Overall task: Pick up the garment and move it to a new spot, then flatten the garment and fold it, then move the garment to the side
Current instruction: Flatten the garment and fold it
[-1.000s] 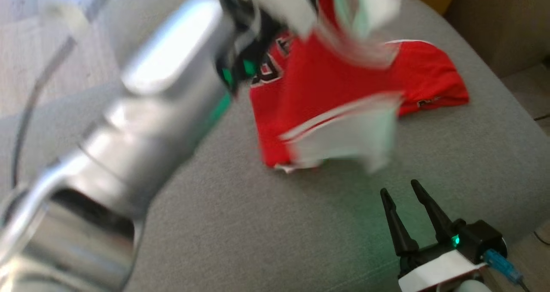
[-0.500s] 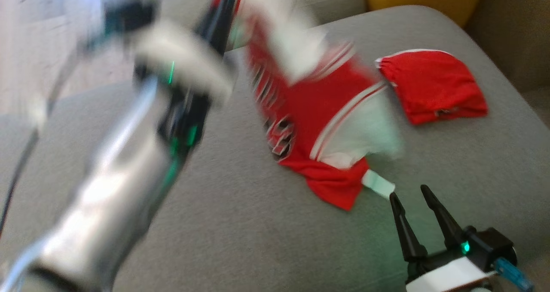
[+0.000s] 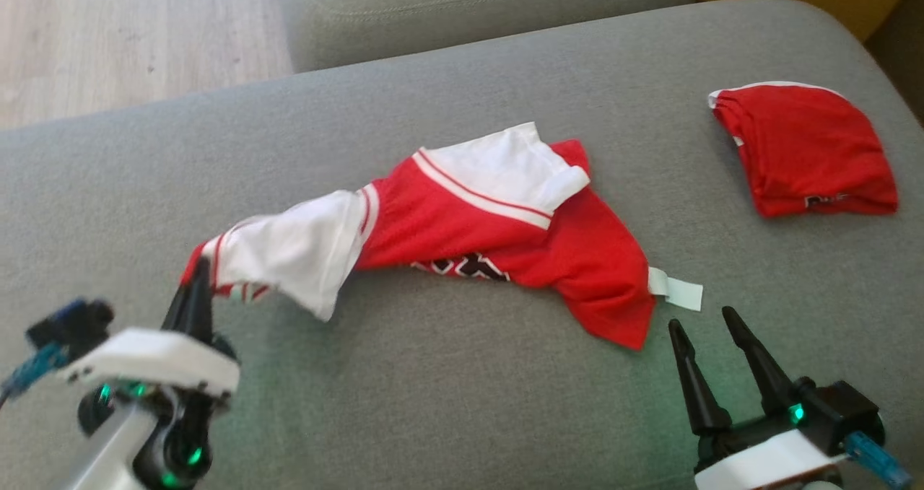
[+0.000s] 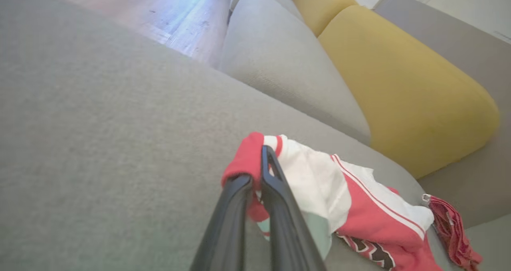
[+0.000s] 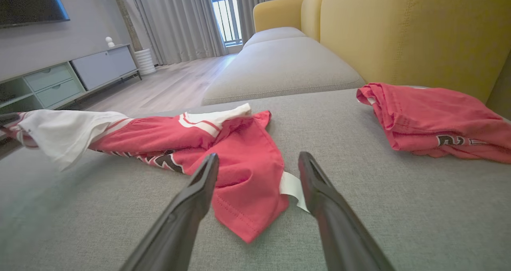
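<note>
Lays the red-and-white mesh jersey [image 3: 498, 237], aloft and blurred half a second ago, in a crumpled strip across the middle of the grey fabric sofa cushion [image 3: 433, 403]. Keeps the left gripper [image 4: 259, 171] pinched tight on its red-edged end, low at the left. Holds the right gripper [image 3: 702, 317] parted and empty just short of the white tag [image 3: 675, 291]. Suggests the move is done, flattening next. Shows a folded red garment [image 3: 808, 151] well apart, a mustard-yellow backrest [image 4: 399, 83] behind, pale wood floor [image 3: 108, 35] beyond.
</note>
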{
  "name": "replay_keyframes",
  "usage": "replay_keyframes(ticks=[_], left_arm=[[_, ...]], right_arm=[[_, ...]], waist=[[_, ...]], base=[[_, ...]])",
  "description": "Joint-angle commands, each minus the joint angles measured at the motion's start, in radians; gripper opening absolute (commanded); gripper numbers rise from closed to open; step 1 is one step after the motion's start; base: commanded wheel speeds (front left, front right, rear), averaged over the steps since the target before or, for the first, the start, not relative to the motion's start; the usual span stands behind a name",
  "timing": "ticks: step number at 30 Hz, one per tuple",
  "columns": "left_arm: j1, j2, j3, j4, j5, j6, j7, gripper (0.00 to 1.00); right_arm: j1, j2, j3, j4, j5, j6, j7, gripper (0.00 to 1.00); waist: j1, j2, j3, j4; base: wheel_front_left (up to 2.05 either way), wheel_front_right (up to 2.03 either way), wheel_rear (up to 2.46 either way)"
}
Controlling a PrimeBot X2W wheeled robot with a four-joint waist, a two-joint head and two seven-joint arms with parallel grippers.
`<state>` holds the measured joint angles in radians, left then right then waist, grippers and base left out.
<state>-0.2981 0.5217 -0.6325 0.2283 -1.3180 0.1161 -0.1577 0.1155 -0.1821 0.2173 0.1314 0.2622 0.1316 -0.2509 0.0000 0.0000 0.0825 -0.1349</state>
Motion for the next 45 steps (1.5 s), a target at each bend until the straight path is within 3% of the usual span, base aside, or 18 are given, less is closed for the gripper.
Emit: replay_keyframes(ticks=[1,5,6,7,15,22,25,30,33,36,39,45], left_arm=[[-0.01,0.047,0.068,-0.034,-0.006,0.008,-0.025,0.0],[0.034,0.051,0.088,-0.04,-0.019,0.023,-0.045,0.0],[0.039,0.049,0.091,-0.038,-0.019,0.029,-0.05,0.25],[0.044,0.047,0.096,-0.035,-0.016,0.038,-0.056,1.0],[-0.003,0.093,0.078,-0.045,0.168,0.123,-0.092,1.0],[-0.157,0.135,0.037,-0.102,0.279,0.142,-0.039,1.0],[-0.189,0.15,-0.023,-0.126,0.359,0.154,-0.012,1.0],[-0.163,0.15,-0.157,-0.155,0.545,0.235,-0.019,1.0],[-0.097,0.13,-0.221,-0.167,0.622,0.302,-0.043,1.0],[-0.032,0.095,-0.274,-0.161,0.666,0.34,-0.062,1.0],[0.003,0.064,-0.305,-0.117,0.677,0.342,-0.073,1.0],[-0.035,0.025,-0.323,0.043,0.697,0.296,-0.085,1.0]], right_arm=[[-0.026,-0.028,0.013,-0.034,-0.007,-0.001,-0.011,1.0],[-0.029,-0.032,0.014,-0.032,-0.007,-0.001,-0.011,1.0],[-0.031,-0.033,0.015,-0.031,-0.007,-0.001,-0.011,1.0],[-0.033,-0.033,0.016,-0.031,-0.007,-0.001,-0.011,1.0],[-0.047,-0.039,0.024,-0.033,-0.004,-0.001,-0.011,1.0],[-0.07,-0.04,0.036,-0.033,-0.003,-0.001,-0.011,1.0],[-0.079,-0.032,0.033,-0.035,-0.001,-0.001,-0.011,1.0],[-0.081,-0.019,0.032,-0.034,0.001,-0.001,-0.011,1.0],[-0.077,-0.015,0.023,-0.038,0.001,-0.001,-0.011,1.0],[-0.071,-0.012,0.014,-0.039,-0.001,-0.001,-0.011,1.0],[-0.074,-0.009,0.014,-0.039,-0.002,-0.001,-0.011,1.0],[-0.092,-0.014,0.03,-0.037,0.0,-0.001,-0.011,1.0]], waist=[[0.0,0.0,0.006,0.01],[0.0,0.0,0.01,0.018],[0.0,0.0,0.011,0.02],[0.0,0.0,0.011,0.021],[0.0,0.0,0.027,0.016],[0.0,0.0,0.061,-0.011],[0.0,0.0,0.074,-0.026],[0.0,0.0,0.087,-0.053],[0.0,0.0,0.094,-0.053],[0.0,0.0,0.099,-0.042],[0.0,0.0,0.103,-0.026],[0.0,0.0,0.108,-0.008]], base=[[0.0,0.0,0.0],[0.0,0.0,0.0],[0.0,0.0,0.0],[0.0,0.0,0.0],[0.0,0.0,0.0],[0.0,0.0,0.0],[0.0,0.0,0.0],[0.0,0.0,0.0],[0.0,0.0,0.0],[0.0,0.0,0.0],[0.0,0.0,0.0],[0.0,0.0,0.0]])
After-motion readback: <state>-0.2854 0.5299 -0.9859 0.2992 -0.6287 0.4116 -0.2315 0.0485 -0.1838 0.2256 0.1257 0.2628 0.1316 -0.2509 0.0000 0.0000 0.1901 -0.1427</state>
